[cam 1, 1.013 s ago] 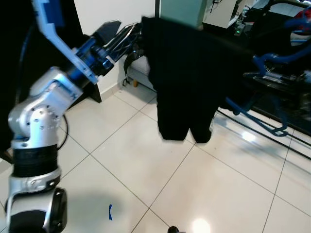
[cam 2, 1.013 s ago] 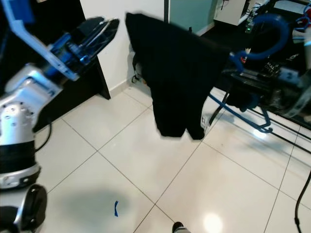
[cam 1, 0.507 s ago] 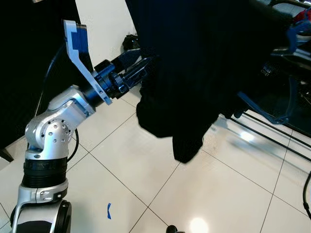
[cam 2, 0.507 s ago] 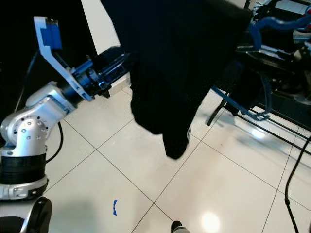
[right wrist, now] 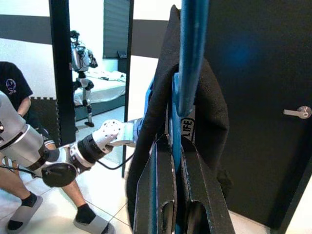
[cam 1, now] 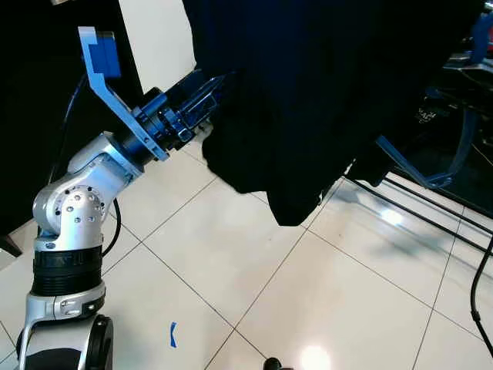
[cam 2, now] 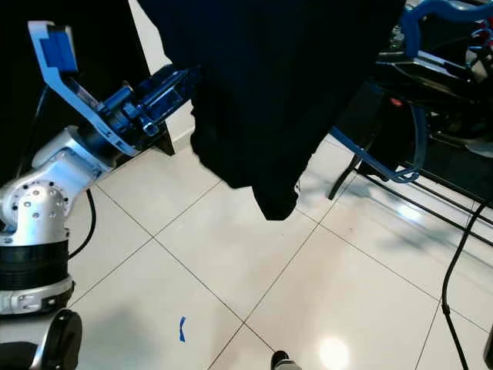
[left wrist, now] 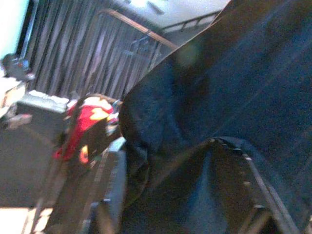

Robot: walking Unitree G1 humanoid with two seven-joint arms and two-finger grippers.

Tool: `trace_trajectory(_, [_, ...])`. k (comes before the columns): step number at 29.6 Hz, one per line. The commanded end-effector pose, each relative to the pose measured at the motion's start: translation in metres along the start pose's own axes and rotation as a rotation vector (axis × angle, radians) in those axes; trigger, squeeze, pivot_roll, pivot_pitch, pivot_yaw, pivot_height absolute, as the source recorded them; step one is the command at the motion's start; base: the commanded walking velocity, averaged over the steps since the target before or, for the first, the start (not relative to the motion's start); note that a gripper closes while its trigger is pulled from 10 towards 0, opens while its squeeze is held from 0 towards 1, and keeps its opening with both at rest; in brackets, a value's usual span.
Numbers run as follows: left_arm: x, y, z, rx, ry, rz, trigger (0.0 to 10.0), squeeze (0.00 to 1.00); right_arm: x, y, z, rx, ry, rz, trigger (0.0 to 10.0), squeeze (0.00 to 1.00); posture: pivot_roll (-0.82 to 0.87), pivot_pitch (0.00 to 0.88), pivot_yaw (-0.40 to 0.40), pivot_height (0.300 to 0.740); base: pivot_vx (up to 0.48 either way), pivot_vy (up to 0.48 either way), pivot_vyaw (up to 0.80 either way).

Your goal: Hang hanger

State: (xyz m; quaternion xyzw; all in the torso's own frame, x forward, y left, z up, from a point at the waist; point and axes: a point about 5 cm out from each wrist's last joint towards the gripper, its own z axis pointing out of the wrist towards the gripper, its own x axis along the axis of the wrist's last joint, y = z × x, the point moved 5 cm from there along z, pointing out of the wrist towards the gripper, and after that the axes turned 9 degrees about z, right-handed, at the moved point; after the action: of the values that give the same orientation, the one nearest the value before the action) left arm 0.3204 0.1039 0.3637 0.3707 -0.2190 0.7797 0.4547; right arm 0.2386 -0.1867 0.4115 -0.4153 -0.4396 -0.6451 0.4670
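Note:
A black garment hangs from a blue hanger, close in front of me and high in the eye views. My right gripper is shut on the hanger's blue bar, with the cloth draped over the bar on both sides. A blue part of the hanger sticks out below the cloth on the right. My left gripper reaches up from the left, and its tip is at the garment's left edge. In the left wrist view, black cloth lies right against that gripper.
A person sits beyond the garment, feet in slippers on the white tiles. Black rack rails run along the floor at right. A dark door stands close by, and dark furniture at left. Blue tape marks the floor.
The garment on its hanger has come closer and higher in view. My left arm has barely moved and now has its gripper at the cloth's left edge.

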Motion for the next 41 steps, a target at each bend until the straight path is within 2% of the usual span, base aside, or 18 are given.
trace_trajectory(1, [0.006, 0.008, -0.001, -0.041, 0.035, -0.019, 0.0, 0.0, 0.008, -0.006, 0.002, 0.02, 0.005, -0.032, 10.0, 0.0, -0.02, 0.169, -0.016, 0.74, 0.0, 0.0, 0.0])
trace_trajectory(7, [0.015, 0.017, 0.0, -0.092, 0.108, -0.078, 0.0, 0.0, 0.011, 0.004, 0.001, -0.044, 0.014, -0.044, 10.0, 0.0, -0.02, 0.17, -0.014, 0.74, 0.0, 0.0, 0.0])
trace_trajectory(11, [0.021, 0.013, -0.004, -0.093, 0.114, -0.079, 0.0, 0.0, 0.008, 0.021, -0.003, -0.15, 0.014, -0.067, 10.0, 0.0, -0.02, 0.17, -0.014, 0.74, 0.0, 0.0, 0.0])
trace_trajectory(17, [0.026, 0.009, -0.009, -0.093, 0.112, -0.07, 0.0, 0.0, 0.013, 0.031, -0.008, -0.213, 0.039, -0.083, 10.0, 0.0, -0.02, 0.172, -0.013, 0.74, 0.0, 0.0, 0.0])
trace_trajectory(20, [0.034, 0.004, -0.018, -0.088, 0.121, -0.059, 0.0, 0.0, 0.02, 0.043, -0.014, -0.294, 0.084, -0.091, 10.0, 0.0, -0.02, 0.174, -0.013, 0.74, 0.0, 0.0, 0.0])
trace_trajectory(26, [0.039, -0.001, -0.023, -0.067, 0.125, -0.043, 0.0, 0.0, 0.018, 0.047, -0.016, -0.323, 0.09, -0.077, 10.0, 0.0, -0.02, 0.174, -0.016, 0.74, 0.0, 0.0, 0.0])
trace_trajectory(30, [0.048, -0.011, -0.03, -0.02, 0.147, -0.029, 0.0, 0.0, -0.002, 0.04, -0.016, -0.306, 0.02, -0.032, 10.0, 0.0, -0.02, 0.174, -0.019, 0.74, 0.0, 0.0, 0.0])
trace_trajectory(32, [0.05, -0.014, -0.031, -0.011, 0.152, -0.03, 0.0, 0.0, -0.004, 0.04, -0.017, -0.311, 0.016, -0.026, 10.0, 0.0, -0.02, 0.174, -0.019, 0.74, 0.0, 0.0, 0.0])
trace_trajectory(41, [0.043, -0.016, -0.034, -0.002, 0.133, -0.046, 0.0, 0.0, -0.001, 0.039, -0.019, -0.32, 0.046, -0.03, 10.0, 0.0, -0.02, 0.169, -0.012, 0.74, 0.0, 0.0, 0.0])
